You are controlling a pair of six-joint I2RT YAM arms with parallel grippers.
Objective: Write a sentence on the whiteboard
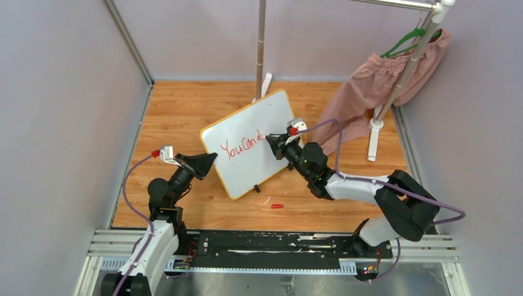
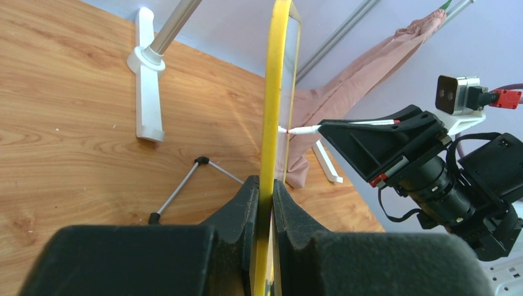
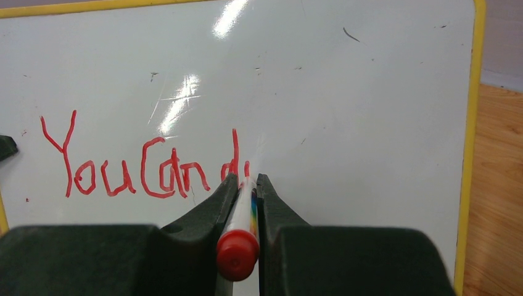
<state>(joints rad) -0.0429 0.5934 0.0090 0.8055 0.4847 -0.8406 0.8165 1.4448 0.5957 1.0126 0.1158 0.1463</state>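
Left gripper (image 2: 266, 203) clamps the whiteboard's (image 1: 271, 120) yellow rim; right gripper (image 3: 247, 185) grasps a red-capped marker (image 3: 242, 231), tip touching the unfinished sentence (image 3: 148, 169) "You can d".

1. The whiteboard (image 3: 370, 92), filling most of the right wrist view, is smooth and glossy, catching light glare, with a yellow rim.
2. The table (image 1: 185, 111) looks like matt wood-grain laminate.
3. The pole (image 1: 261, 37) at upper centre is shiny metal.
4. The pink garment (image 1: 370, 86), upper right, is soft cloth.
5. The gripper fingers (image 2: 234, 216) look like matt black plastic.
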